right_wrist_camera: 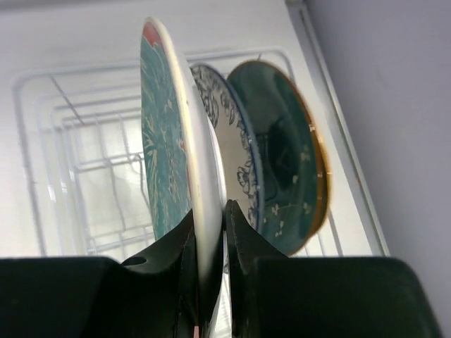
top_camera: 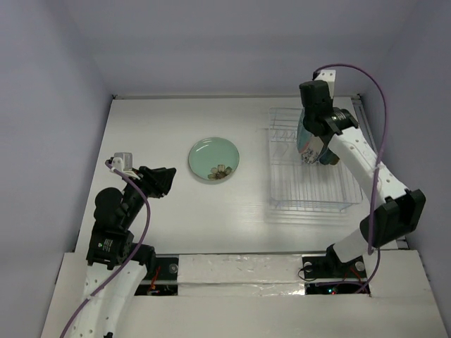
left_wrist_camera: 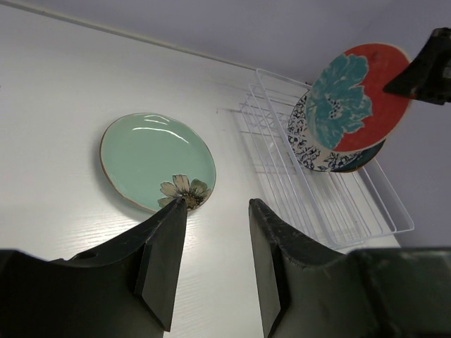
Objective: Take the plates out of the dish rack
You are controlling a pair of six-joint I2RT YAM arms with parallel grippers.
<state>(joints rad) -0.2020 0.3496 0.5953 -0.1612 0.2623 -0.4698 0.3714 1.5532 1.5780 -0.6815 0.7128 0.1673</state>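
My right gripper [right_wrist_camera: 210,211] is shut on the rim of an upright red plate with a teal flower [right_wrist_camera: 165,127], [left_wrist_camera: 356,98], which stands higher than its neighbours over the dish rack [top_camera: 310,190]. Right behind it in the rack stand a white plate with blue flowers [right_wrist_camera: 236,155] and a dark teal plate [right_wrist_camera: 282,162]. A pale mint green plate [top_camera: 213,158] lies flat on the table left of the rack. My left gripper [left_wrist_camera: 216,204] hovers open near that plate's left edge, with nothing between its fingers.
The wire rack [left_wrist_camera: 331,204] sits at the table's right side, close to the right wall. White tabletop [top_camera: 162,127] lies around the mint plate. Walls close in the back and both sides.
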